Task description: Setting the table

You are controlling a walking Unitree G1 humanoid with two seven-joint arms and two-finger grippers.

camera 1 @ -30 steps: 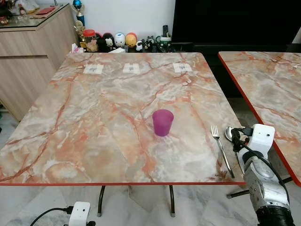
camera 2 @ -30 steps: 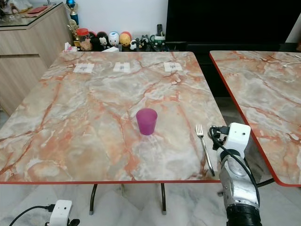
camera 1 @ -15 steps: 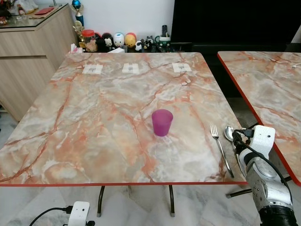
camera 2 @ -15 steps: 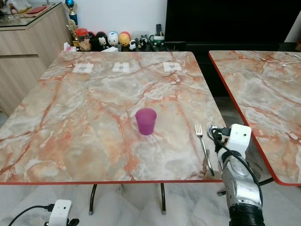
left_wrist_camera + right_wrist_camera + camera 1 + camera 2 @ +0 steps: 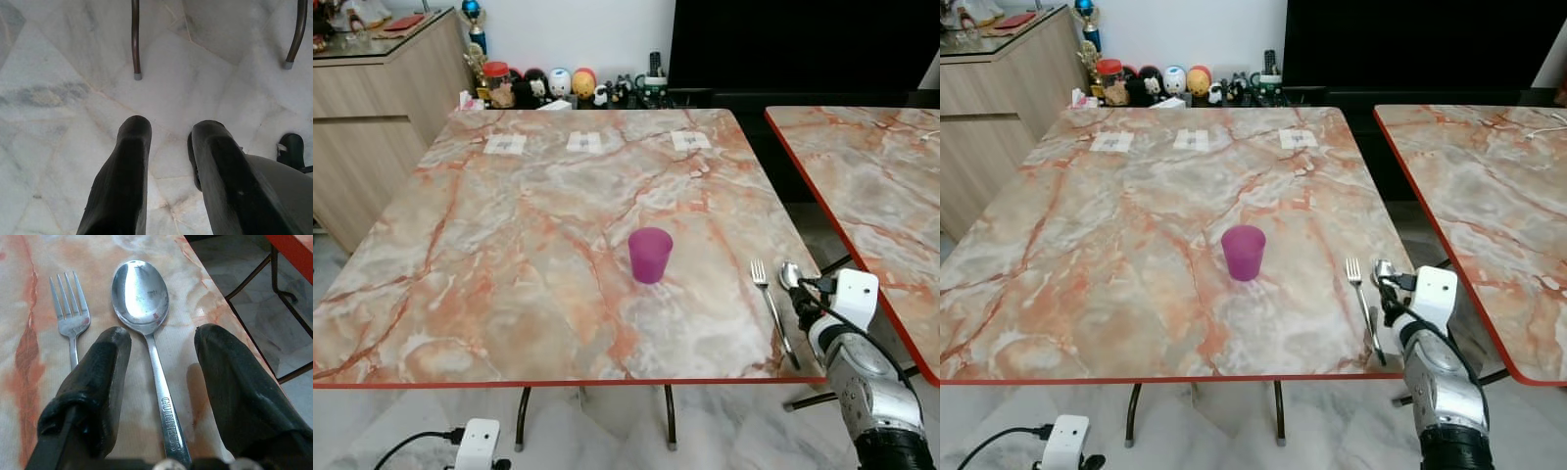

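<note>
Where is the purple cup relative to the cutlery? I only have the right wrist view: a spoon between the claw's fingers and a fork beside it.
Observer: The purple cup stands upright on the table, to the robot's left of the fork, apart from it.
Operator: And what is the other arm doing?
Observer: The left claw hangs open over the floor, near the table legs.
Operator: Is the spoon close to the table's edge?
Observer: Yes. The spoon lies between the fork and the table's right edge, with the right claw open astride its handle.
</note>
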